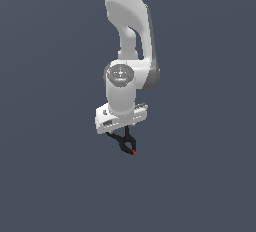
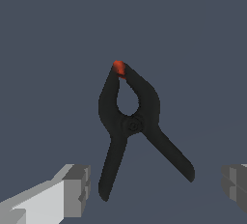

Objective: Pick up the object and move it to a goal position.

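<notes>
Gripper fingers (image 2: 72,189) sit nearest the wrist camera, grey blocky pads at both lower corners of that picture, spread wide with a clear gap to the clamp on each side. Gripper (image 2: 154,189) reads as released, nothing pinched. Black spring clamp (image 2: 130,121) lies between the two pads but touching neither, its two thin handles splayed toward the camera, one handle end close to one pad. Red-orange tip (image 2: 119,68) points away from the wrist, the clamp's own jaws closed on each other, oval opening visible behind the tip, round pivot at the crossing.

Exterior view: white Panda arm (image 1: 127,41) comes down from the top edge, wrist vertical. Gripper (image 1: 122,128) hangs directly over the clamp (image 1: 126,142), which shows just under the hand, tip (image 1: 134,152) toward the exterior view's right and lower. Whether the clamp rests on the surface or is off it cannot be told. Plain dark blue-grey ground (image 1: 50,176) all around. No containers, no writing readable.
</notes>
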Controlling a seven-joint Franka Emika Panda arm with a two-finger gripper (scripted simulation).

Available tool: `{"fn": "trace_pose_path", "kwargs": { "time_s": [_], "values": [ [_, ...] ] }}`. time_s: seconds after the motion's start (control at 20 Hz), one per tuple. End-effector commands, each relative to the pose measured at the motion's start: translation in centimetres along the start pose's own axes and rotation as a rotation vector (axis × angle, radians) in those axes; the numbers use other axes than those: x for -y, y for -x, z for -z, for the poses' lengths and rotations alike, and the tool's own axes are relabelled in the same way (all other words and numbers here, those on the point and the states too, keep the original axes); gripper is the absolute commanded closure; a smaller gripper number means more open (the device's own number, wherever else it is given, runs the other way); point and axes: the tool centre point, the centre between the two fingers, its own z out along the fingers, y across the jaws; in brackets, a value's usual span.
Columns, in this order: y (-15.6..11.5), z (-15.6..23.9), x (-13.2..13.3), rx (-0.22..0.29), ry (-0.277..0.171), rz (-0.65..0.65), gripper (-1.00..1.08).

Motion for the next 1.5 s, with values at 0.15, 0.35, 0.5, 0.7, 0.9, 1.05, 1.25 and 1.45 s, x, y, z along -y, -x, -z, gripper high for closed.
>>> {"fn": "trace_pose_path", "kwargs": {
  "time_s": [0.15, 0.35, 0.5, 0.7, 0.9, 1.05, 1.25, 1.45],
  "values": [
    [-0.8, -2.2, 0.3, -0.003, -0.01, 0.121, -0.92],
    [-1.2, -3.2, 0.5, -0.006, -0.016, 0.178, -0.92],
    [-1.3, -3.8, 0.6, -0.007, -0.019, 0.206, -0.92],
    [-1.4, -4.1, 0.6, -0.008, -0.021, 0.223, -0.92],
    [-1.4, -4.2, 0.6, -0.008, -0.021, 0.219, -0.92],
    [-1.4, -5.0, 0.6, -0.008, -0.021, 0.22, -0.92],
    [-1.4, -6.9, 0.7, -0.008, -0.021, 0.222, -0.92],
    [-1.3, -8.6, 0.8, -0.008, -0.021, 0.223, -0.92]
  ]
}}
